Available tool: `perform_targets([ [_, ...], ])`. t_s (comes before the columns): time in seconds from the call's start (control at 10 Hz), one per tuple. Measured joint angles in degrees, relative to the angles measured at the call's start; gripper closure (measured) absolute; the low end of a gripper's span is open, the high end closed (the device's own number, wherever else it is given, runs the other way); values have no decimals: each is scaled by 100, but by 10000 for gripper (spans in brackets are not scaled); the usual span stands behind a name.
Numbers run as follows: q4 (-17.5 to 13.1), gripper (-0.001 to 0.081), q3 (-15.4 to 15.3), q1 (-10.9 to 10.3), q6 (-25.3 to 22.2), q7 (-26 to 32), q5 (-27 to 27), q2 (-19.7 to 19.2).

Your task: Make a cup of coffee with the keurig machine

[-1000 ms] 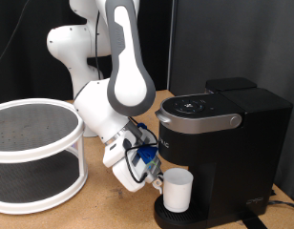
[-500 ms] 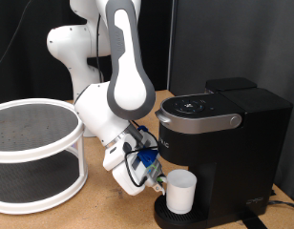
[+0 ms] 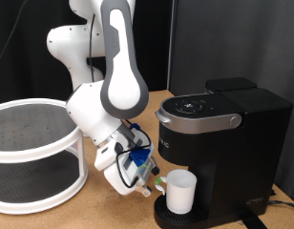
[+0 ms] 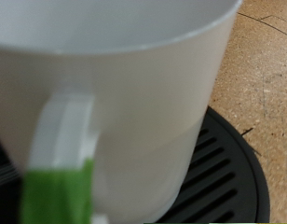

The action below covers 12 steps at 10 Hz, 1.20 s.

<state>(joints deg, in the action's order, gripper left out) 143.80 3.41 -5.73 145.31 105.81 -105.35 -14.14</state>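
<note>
The white cup (image 3: 178, 192) stands upright on the round drip tray (image 3: 162, 216) of the black keurig machine (image 3: 228, 134), under its closed grey-silver lid (image 3: 197, 108). My gripper (image 3: 154, 181) is just to the exterior view's left of the cup, open and holding nothing. In the wrist view the cup (image 4: 153, 103) fills the frame on the black ribbed drip tray (image 4: 227, 182). The cup's white handle with green tape (image 4: 58, 173) shows in front of the cup's wall; the fingers are out of view.
A white two-tier round rack (image 3: 32, 143) stands at the exterior view's left on the wooden table (image 3: 109, 210). The arm's white base (image 3: 75, 48) is behind, against a black curtain.
My gripper has drawn back a little to the exterior view's left, away from the cup. The cup has stayed on the drip tray.
</note>
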Motion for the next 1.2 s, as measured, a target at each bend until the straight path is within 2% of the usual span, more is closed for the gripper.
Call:
perform_targets([
  [0.1,130,83,67,79,-151,-380,459,131],
  [0.2,261,83,144,176,-333,-722,874,287],
  [0.3,379,14,235,266,-505,-989,1229,444],
  [0.6,705,4,481,522,-967,-1346,1974,970],
  [0.7,703,4,477,521,-956,-1346,1962,959],
  [0.9,679,4,518,548,-1501,-1327,1960,1090],
  [1.1,700,4,574,615,-2067,-1344,1960,1444],
  [1.2,720,4,571,618,-2094,-1349,1977,1637],
])
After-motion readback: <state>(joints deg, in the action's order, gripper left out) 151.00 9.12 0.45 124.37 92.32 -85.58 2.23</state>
